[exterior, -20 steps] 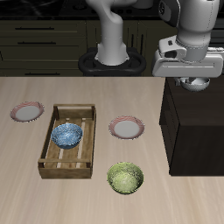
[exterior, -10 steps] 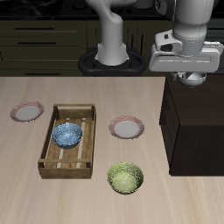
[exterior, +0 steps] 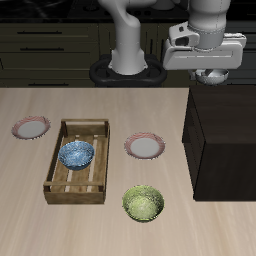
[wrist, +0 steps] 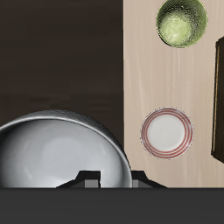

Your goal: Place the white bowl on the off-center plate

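My gripper (exterior: 214, 76) hangs high above the dark raised block, shut on the rim of the white bowl (wrist: 61, 149). The bowl fills much of the wrist view with its pale shiny inside, and the gripper (wrist: 112, 180) shows at its rim. In the exterior view most of the bowl (exterior: 215, 79) shows under the fingers. The off-center plate (exterior: 30, 127), grey-white with a pinkish-red rim, lies near the table's far side edge, beside the wooden tray, far from the gripper. It is out of the wrist view.
A like plate (exterior: 146, 147) (wrist: 166, 131) lies mid-table beside the wooden slatted tray (exterior: 76, 160), which holds a blue patterned bowl (exterior: 76, 153). A yellow-green bowl (exterior: 143, 203) (wrist: 182, 22) sits near the front edge. A dark raised block (exterior: 222, 140) stands under the gripper.
The gripper has risen with the white bowl and shifted a little toward the table's middle. Nothing on the table has moved.
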